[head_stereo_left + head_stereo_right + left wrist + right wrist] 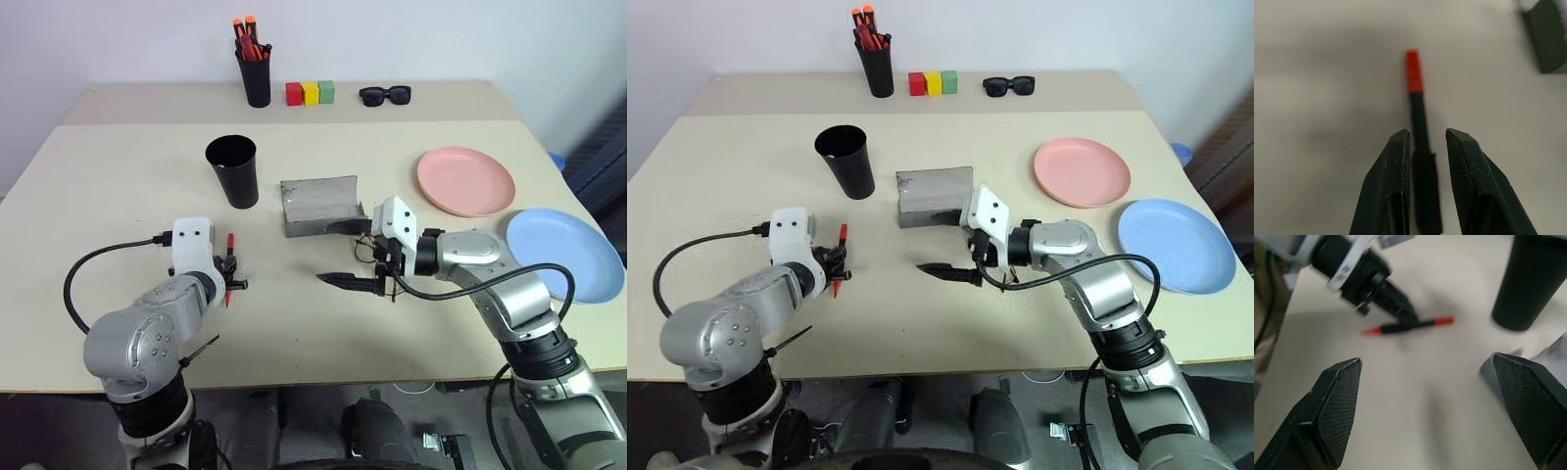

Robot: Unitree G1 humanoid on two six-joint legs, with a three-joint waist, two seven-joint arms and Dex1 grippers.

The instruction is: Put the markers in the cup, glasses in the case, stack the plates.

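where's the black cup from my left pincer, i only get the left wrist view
Observer: The cup stands upright farther out on the table than the left pincer, which has its part-open fingers on either side of the red marker.
Operator: is the right pincer in the way
Observer: No. The right pincer is wide open beside the grey case, on the robot's right of the cup.
Operator: plates stacked yet
Observer: No. The pink plate and the blue plate lie side by side on the right of the table.
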